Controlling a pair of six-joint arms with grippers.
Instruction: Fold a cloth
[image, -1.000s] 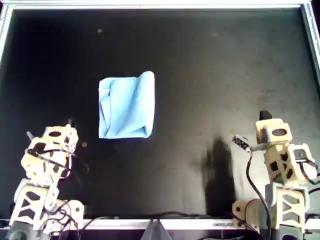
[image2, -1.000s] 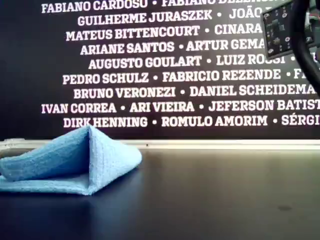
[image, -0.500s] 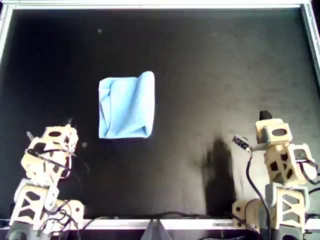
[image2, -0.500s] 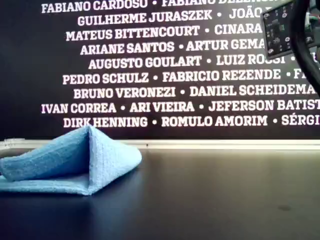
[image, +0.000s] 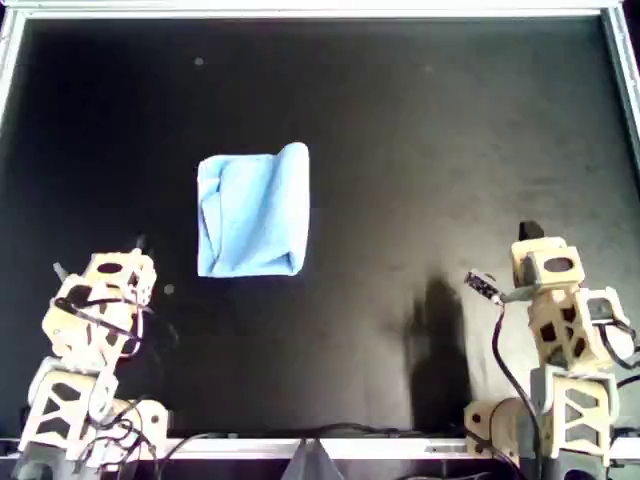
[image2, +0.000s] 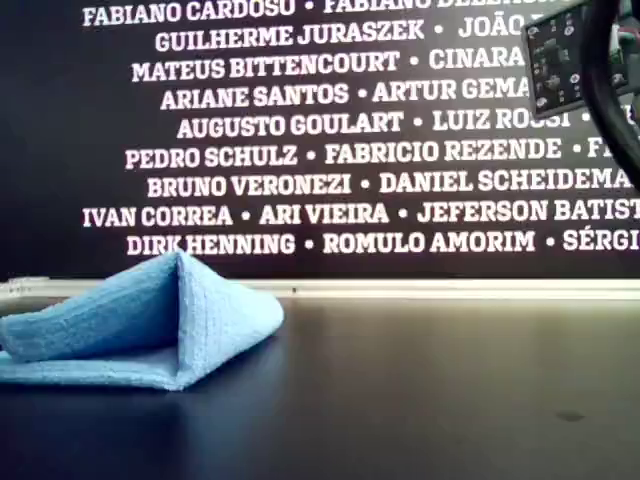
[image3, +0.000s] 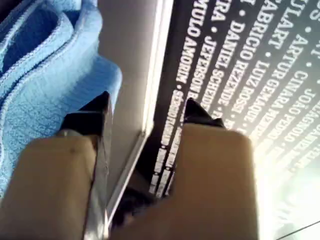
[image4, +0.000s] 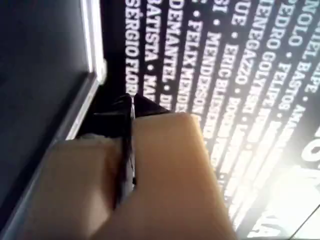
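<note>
The light-blue, slightly wrinkled fabric cloth (image: 253, 211) is seen lying folded on the black table (image: 420, 150), between the two sets of jaws and nearer the left ones. The left gripper (image3: 145, 112) is held with its jaws apart and empty, the cloth to the right of them. The right gripper (image4: 131, 106) is held with its jaws together, nothing between them.

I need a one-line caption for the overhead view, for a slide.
Folded light-blue cloth lies on the black table, both arms retracted, neither touching it.
</note>
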